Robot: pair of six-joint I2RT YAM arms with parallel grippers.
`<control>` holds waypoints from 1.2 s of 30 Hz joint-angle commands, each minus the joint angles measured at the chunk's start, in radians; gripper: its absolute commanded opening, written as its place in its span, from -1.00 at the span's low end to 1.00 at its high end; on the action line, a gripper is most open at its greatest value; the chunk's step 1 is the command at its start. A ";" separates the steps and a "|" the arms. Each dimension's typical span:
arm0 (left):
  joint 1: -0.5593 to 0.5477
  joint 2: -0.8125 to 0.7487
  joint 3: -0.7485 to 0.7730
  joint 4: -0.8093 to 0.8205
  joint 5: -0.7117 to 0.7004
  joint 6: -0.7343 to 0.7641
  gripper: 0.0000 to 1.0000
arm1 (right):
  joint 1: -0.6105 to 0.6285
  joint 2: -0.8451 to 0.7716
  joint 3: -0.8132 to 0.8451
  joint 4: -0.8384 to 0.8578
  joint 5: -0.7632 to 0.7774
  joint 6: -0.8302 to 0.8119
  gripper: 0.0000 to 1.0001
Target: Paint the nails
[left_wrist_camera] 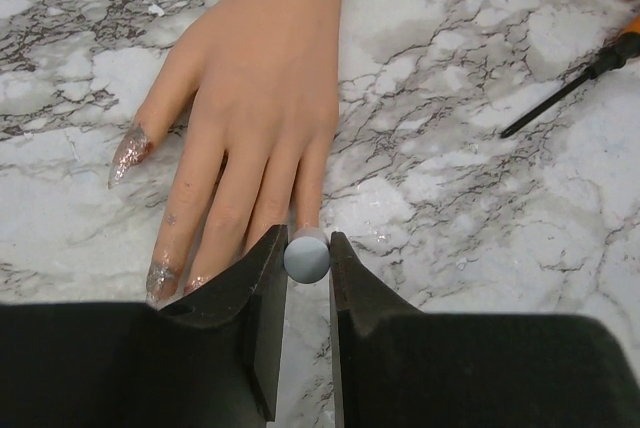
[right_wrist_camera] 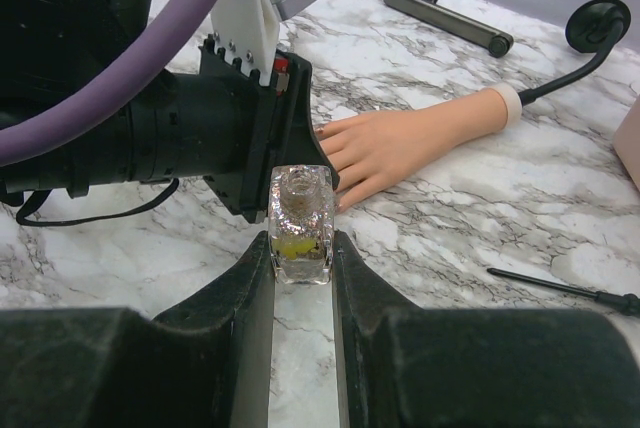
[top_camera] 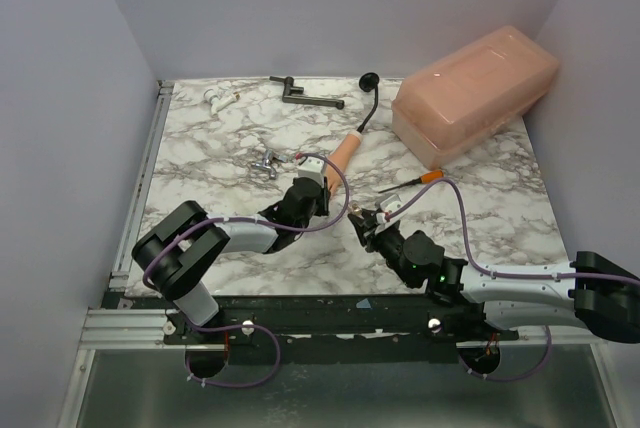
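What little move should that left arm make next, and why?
Probably a short brush stroke along the fingertip beneath it. The left gripper is shut on the grey brush handle right over one fingertip of the mannequin hand; that nail is hidden, while other nails already glitter. The right gripper holds the open polish bottle close by.

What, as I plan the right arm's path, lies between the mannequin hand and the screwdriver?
Only bare marble tabletop separates mannequin hand and screwdriver, clearest in the left wrist view.
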 commanded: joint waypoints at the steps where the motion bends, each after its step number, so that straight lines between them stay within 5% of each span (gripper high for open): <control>1: -0.006 0.014 0.021 -0.070 -0.015 -0.031 -1.00 | -0.003 -0.006 -0.002 0.017 0.022 0.013 -0.99; 36: -0.009 -0.018 -0.012 -0.119 -0.005 -0.094 -1.00 | -0.003 0.002 0.005 0.011 0.025 0.012 -0.99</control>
